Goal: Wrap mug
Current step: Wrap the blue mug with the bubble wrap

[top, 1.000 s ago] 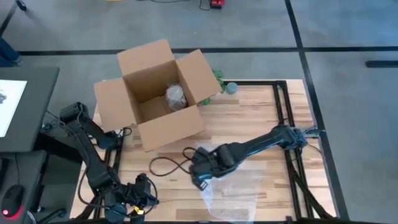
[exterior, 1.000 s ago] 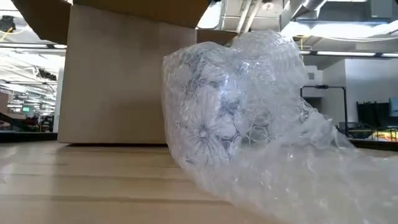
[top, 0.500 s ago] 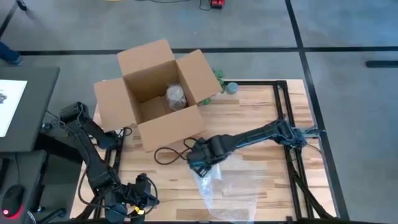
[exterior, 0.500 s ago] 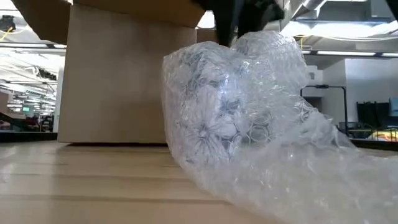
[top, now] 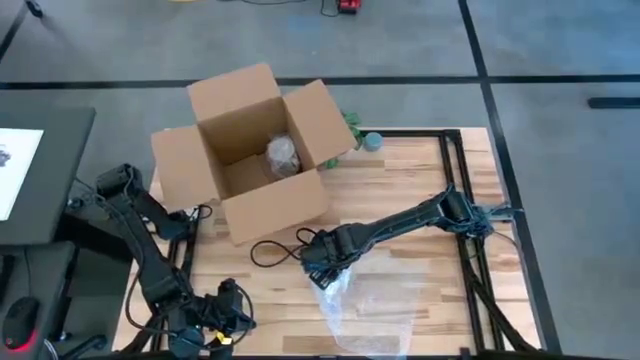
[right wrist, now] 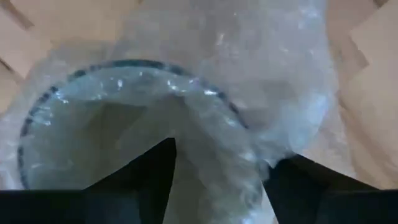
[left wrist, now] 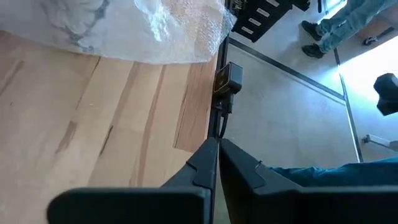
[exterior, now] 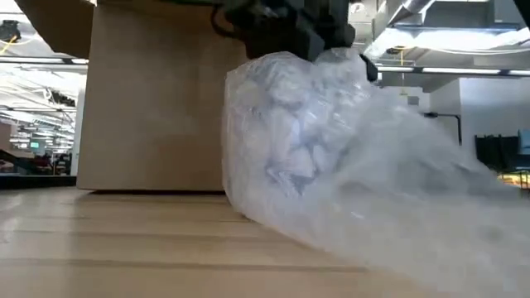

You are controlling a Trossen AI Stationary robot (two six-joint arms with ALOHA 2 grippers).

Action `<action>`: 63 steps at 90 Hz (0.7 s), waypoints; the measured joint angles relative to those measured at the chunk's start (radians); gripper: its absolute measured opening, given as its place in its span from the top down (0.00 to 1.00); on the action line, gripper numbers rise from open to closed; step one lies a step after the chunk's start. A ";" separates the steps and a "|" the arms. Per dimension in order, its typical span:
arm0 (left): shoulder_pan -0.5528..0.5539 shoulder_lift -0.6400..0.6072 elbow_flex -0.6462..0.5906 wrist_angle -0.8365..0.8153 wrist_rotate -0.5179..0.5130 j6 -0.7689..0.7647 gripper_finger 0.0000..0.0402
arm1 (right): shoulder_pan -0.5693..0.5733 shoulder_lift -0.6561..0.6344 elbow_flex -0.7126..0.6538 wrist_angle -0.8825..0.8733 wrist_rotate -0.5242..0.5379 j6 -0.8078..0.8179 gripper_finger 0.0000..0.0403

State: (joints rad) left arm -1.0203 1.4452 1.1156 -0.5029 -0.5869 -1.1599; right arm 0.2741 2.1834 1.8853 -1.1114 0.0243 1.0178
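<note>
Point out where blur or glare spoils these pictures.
Low view: the bubble wrap is smeared by motion blur under the right claw, with bright ceiling lights behind. Right wrist view: soft and hazy through the wrap. Left wrist view: floor washed out at the edge. High view: evenly lit.

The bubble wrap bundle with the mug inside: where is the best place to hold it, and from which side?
Grip the bubble wrap bundle at its top, from above. It stands as a tall lump, and the mug's round rim faces up under the film. The right hand is already there, fingers astride the rim. The loose sheet trailing over the table is probably too limp to hold.
</note>
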 joint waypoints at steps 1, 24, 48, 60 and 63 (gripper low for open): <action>0.000 0.000 0.000 0.000 0.000 0.000 1.00 | 0.000 0.000 -0.002 0.004 0.000 0.001 0.48; 0.000 0.000 0.000 0.000 0.000 0.001 1.00 | 0.000 0.032 -0.007 0.045 -0.005 0.004 0.56; 0.000 0.000 0.000 -0.002 0.000 0.005 1.00 | 0.004 0.057 0.001 0.027 0.002 0.003 0.82; 0.000 0.000 0.000 -0.002 -0.001 0.010 1.00 | -0.003 0.062 0.036 -0.010 0.013 -0.061 0.96; 0.000 0.000 0.000 -0.002 -0.001 0.010 1.00 | -0.006 0.064 0.044 -0.015 0.015 -0.079 0.97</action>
State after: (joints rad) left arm -1.0203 1.4452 1.1156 -0.5052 -0.5880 -1.1496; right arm 0.2676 2.2471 1.9294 -1.1267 0.0391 0.9387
